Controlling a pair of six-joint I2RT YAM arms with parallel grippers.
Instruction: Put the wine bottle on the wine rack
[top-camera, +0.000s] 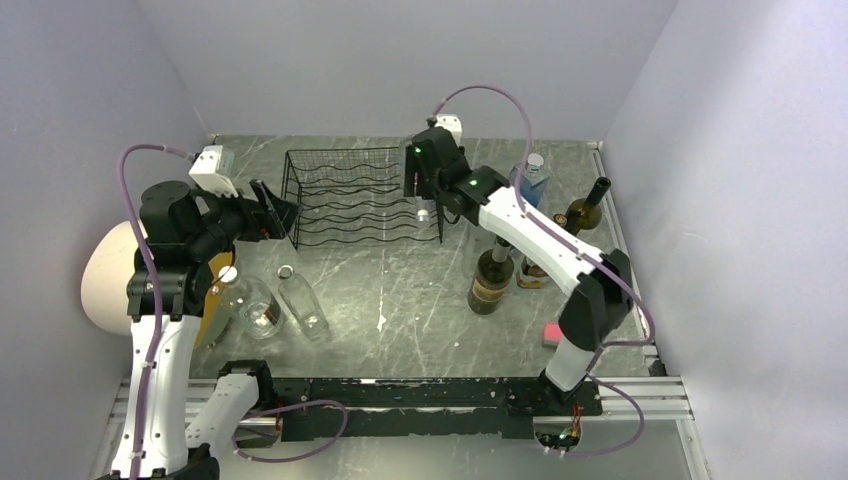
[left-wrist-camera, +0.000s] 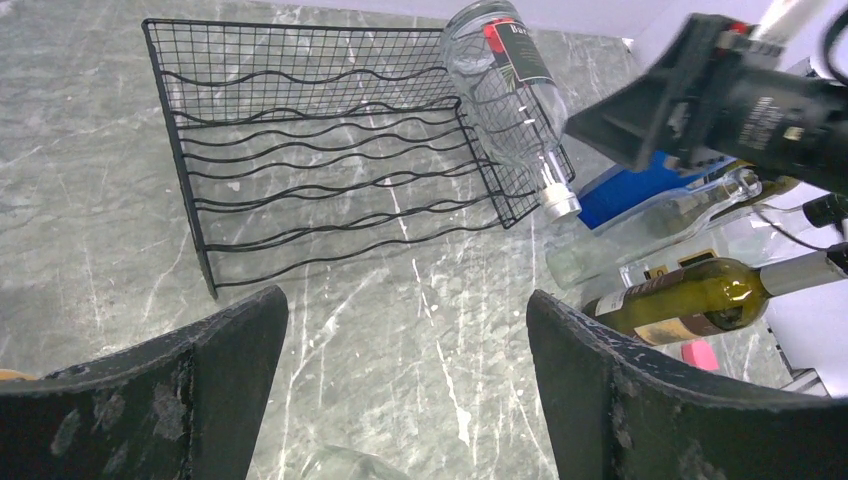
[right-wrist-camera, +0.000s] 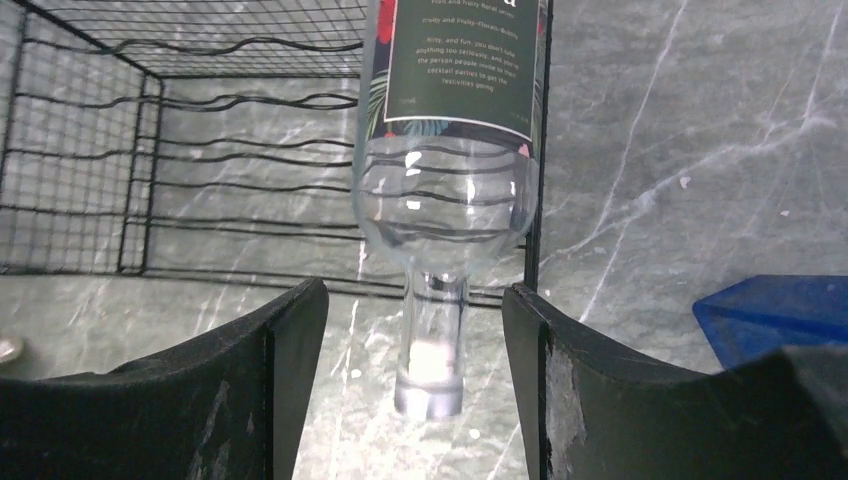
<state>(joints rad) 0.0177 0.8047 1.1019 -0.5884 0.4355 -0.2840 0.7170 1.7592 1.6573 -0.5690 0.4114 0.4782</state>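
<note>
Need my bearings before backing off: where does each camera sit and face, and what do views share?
Top external: above and behind, looking down on the table; both arms and the wine rack show.
Left wrist: on the left arm, facing across the rack toward the right arm; open left gripper frames the bottom.
Right wrist: facing the clear bottle on the rack, its neck between the fingers of the open right gripper.
Shared by both wrists: rack, bottle.

Left end effector (left-wrist-camera: 405, 312), right end effector (right-wrist-camera: 412, 292) spread
</note>
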